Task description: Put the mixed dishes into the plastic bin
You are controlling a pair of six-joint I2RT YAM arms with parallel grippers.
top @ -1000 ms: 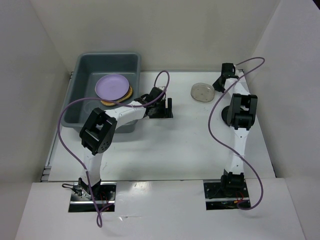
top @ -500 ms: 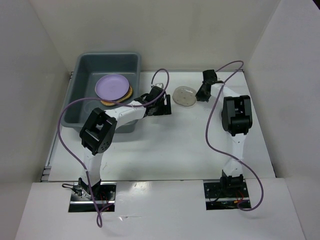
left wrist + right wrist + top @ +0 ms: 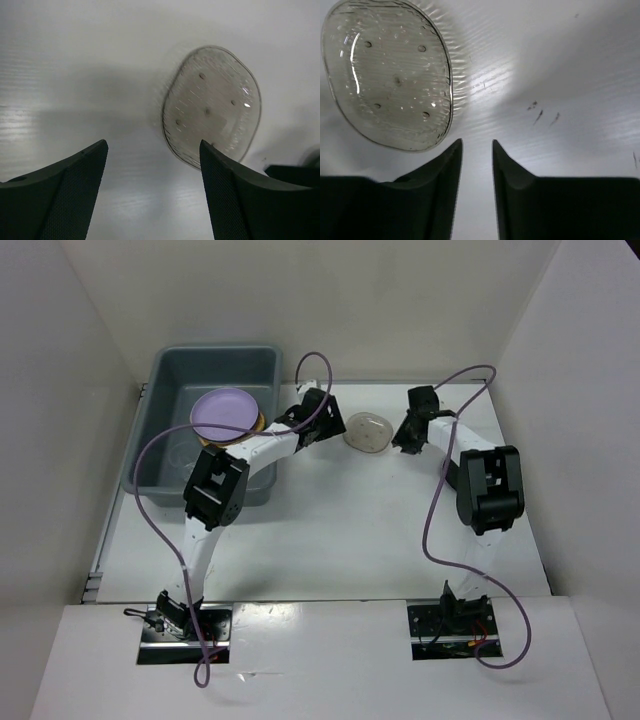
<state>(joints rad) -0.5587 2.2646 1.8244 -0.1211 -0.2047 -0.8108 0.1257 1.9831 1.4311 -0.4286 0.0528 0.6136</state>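
The small translucent round dish (image 3: 367, 432) lies on the white table between my two grippers; it also shows in the left wrist view (image 3: 212, 112) and the right wrist view (image 3: 390, 75). My left gripper (image 3: 331, 428) is open and empty just left of it (image 3: 152, 145). My right gripper (image 3: 404, 436) is just right of it, its jaws drawn to a narrow empty gap (image 3: 477, 145). The grey-blue plastic bin (image 3: 165, 370) holds the lavender plate (image 3: 224, 412) over an orange-tan plate edge (image 3: 259, 423). The other dishes are hidden.
White walls close in the table on the left, back and right. Purple cables (image 3: 445, 490) loop over the table from both arms. The bin stands at the far left corner, and the left arm's links (image 3: 250, 455) lie along its right wall.
The translucent dish has slid left across the table with my right gripper behind it. My left gripper has swung toward the back of the table, next to the dish.
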